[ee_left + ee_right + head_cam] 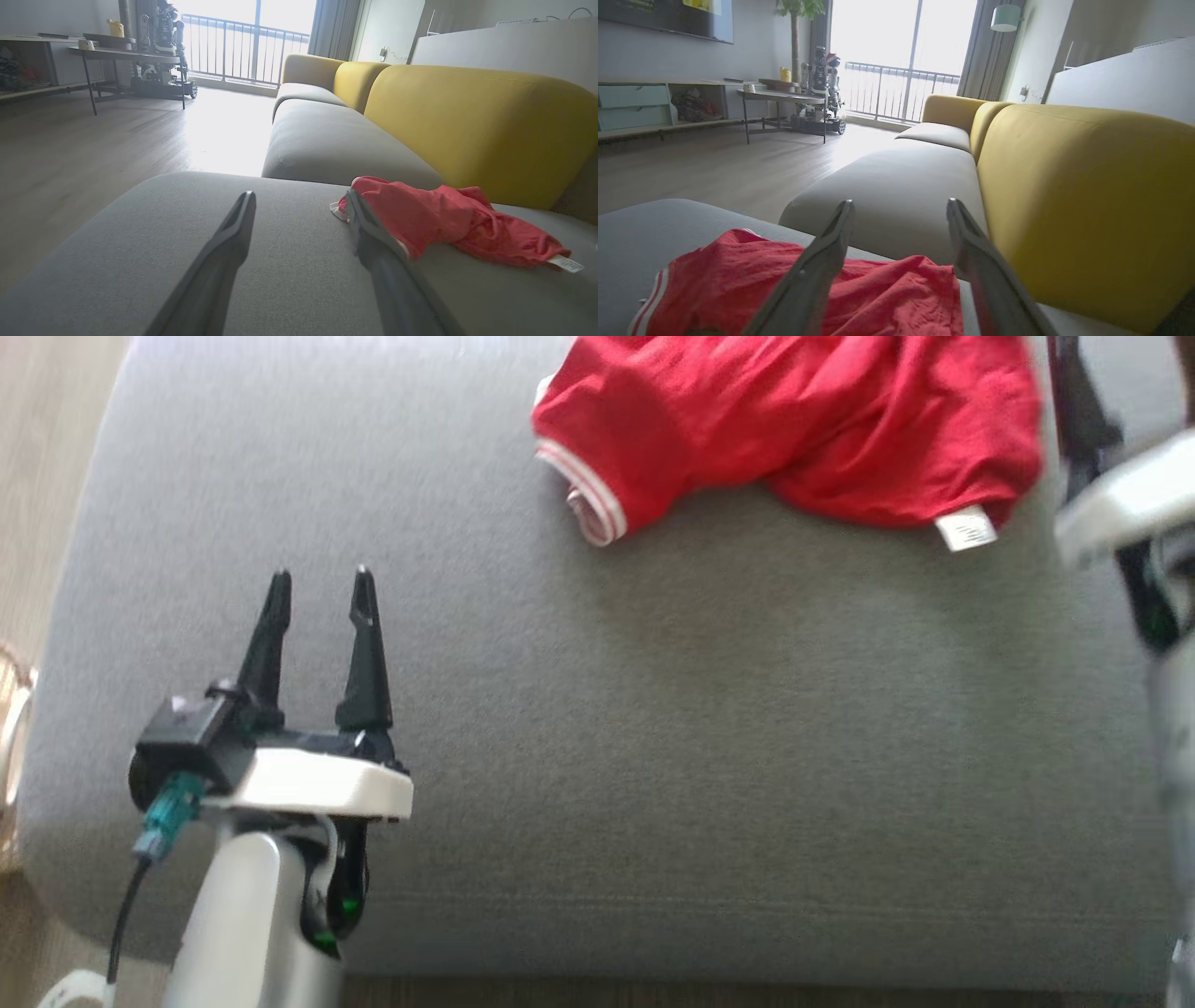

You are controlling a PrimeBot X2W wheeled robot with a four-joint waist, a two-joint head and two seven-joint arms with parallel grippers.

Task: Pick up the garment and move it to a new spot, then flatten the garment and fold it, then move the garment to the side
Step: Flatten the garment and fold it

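A crumpled red garment (794, 420) with a white-striped cuff and a white label lies at the far side of the grey cushion (653, 728). My left gripper (320, 583) stands open over the near left of the cushion, well apart from the garment. In the left wrist view the left gripper (299, 196) holds nothing, and the garment (444, 219) lies ahead to its right. My right gripper (900, 203) is open just above the garment (738, 280), with nothing between its fingers. The right arm's pale wrist (1120, 499) shows blurred beside the garment's right end.
A yellow backrest (1087, 196) rises behind the cushion. Another grey seat (327, 144) continues toward the balcony window. Wooden floor (93, 154) lies to the left, with a side table (121, 56) and another robot (822, 88) farther off. A wicker object (9, 737) sits at the left edge.
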